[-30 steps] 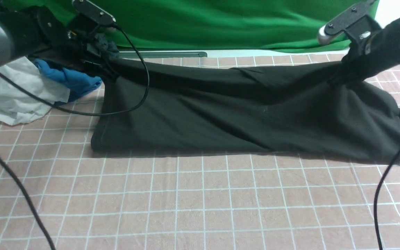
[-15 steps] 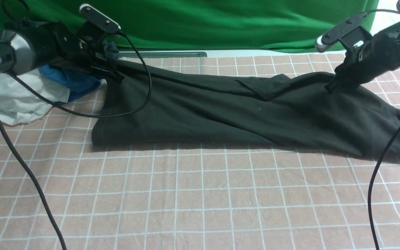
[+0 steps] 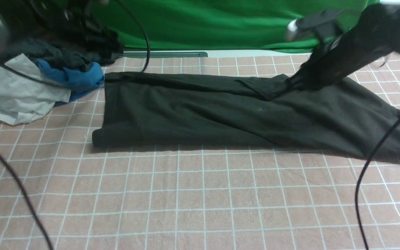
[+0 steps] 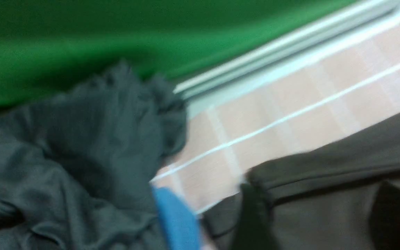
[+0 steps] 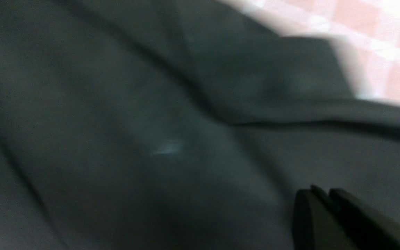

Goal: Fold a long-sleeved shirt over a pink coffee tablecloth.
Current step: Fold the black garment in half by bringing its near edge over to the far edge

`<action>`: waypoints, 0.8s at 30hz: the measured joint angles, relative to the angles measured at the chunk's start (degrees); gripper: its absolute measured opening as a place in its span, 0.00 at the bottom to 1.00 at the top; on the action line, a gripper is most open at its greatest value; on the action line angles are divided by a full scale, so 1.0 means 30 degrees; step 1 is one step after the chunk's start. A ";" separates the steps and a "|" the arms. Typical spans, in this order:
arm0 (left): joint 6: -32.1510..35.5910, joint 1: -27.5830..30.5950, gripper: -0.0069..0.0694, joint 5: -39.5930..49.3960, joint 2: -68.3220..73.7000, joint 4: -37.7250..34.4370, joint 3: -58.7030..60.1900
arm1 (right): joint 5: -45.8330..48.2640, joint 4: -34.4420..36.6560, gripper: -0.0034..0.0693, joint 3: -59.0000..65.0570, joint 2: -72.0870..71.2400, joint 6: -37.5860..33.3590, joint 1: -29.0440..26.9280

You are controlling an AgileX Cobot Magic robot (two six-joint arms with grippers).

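Observation:
The long-sleeved shirt (image 3: 203, 107) lies as a long black band across the far half of the pink coffee tablecloth (image 3: 200, 201), its front edge rolled over. My left gripper (image 4: 321, 218) is open above the shirt's left far corner (image 4: 325, 173), nothing between its blurred fingers (image 4: 252, 215). In the front view that arm is a blur at the top left. My right gripper (image 3: 290, 83) reaches down from the upper right to a small fold flap on the shirt. Its fingers (image 5: 311, 215) are shut together just over the black cloth (image 5: 116, 104); no fabric shows between them.
A heap of white (image 3: 16, 93), blue (image 3: 71, 74) and dark grey (image 3: 57, 52) garments lies at the far left, touching the shirt's corner. A green backdrop (image 3: 203, 24) closes the back. Black cables hang over the cloth at left (image 3: 12, 173) and right (image 3: 377, 156).
Both grippers let go of the raised shirt, which dropped flat. The left arm lifted back to the far left with its jaws open. The right gripper moved left to the fold flap.

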 joint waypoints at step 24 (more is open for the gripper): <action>-0.1194 -0.7239 0.10 -0.0390 -1.0089 0.1114 1.2088 | -0.6497 0.2095 0.09 -0.6246 0.6616 -0.0452 -0.0584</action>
